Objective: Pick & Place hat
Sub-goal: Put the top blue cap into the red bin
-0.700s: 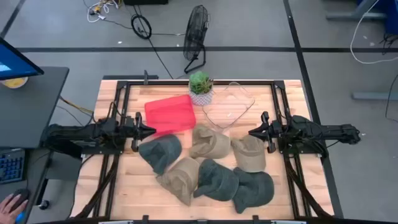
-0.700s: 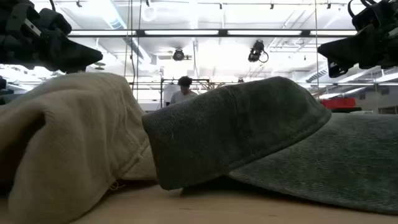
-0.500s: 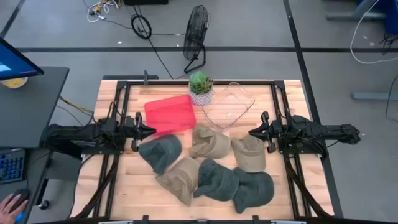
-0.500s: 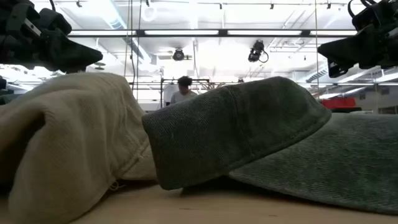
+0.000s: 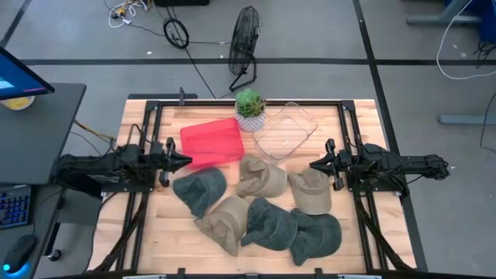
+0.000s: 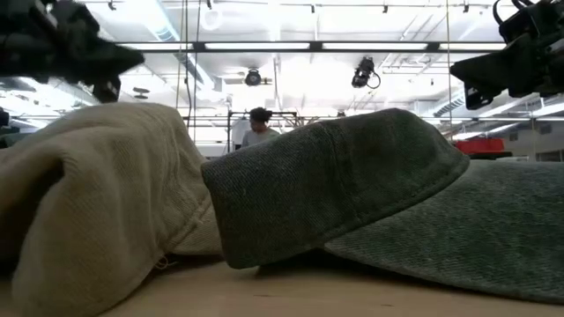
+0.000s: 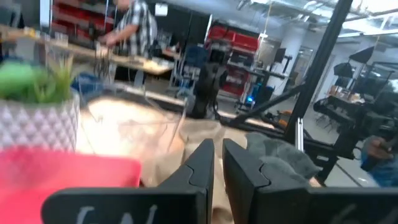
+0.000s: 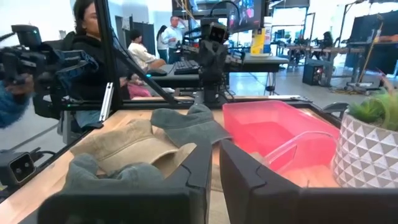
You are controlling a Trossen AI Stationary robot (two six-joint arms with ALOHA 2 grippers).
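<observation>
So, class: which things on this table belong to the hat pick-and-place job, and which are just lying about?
Belongs to the job:
- tan hats
- green hats
- red bin
- clear bin
- left gripper
- right gripper

Just lying about:
- potted plant
- fan, on the floor beyond the table

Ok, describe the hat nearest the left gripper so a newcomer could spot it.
Start at the red bin on the wooden table. Just below its lower edge lies a dark green hat, leftmost of the pile; its nearest neighbours are tan.
</observation>
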